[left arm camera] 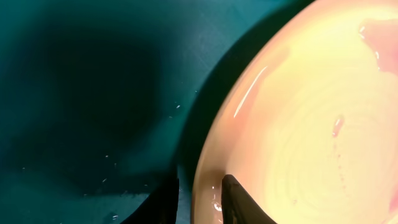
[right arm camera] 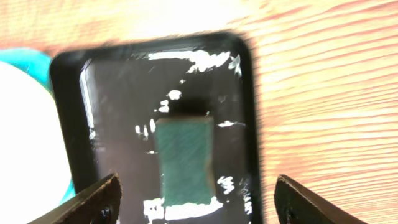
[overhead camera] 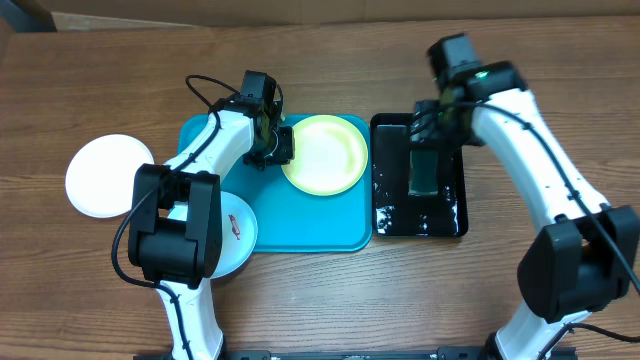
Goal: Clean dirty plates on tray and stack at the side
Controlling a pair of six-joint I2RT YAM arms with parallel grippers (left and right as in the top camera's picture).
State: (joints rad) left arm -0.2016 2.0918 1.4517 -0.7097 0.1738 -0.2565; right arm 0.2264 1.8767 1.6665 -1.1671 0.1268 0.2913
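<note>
The yellow-green plate (overhead camera: 325,153) lies at the back right of the turquoise tray (overhead camera: 300,235). My left gripper (overhead camera: 275,145) is part open around its left rim. In the left wrist view the fingers (left arm camera: 202,202) straddle the plate's rim (left arm camera: 298,137), and a reddish smear (left arm camera: 379,37) shows on the plate. The pale blue plate (overhead camera: 240,228) with a red smear sits at the tray's front left, partly hidden by my left arm. The white plate (overhead camera: 105,175) lies on the table left of the tray. My right gripper (overhead camera: 432,120) is open and empty (right arm camera: 199,199).
A glossy, wet black tray (overhead camera: 385,210) stands right of the turquoise tray and holds a green sponge (overhead camera: 422,172). The sponge (right arm camera: 183,158) lies below my right gripper's open fingers. The table is bare brown wood (right arm camera: 323,93).
</note>
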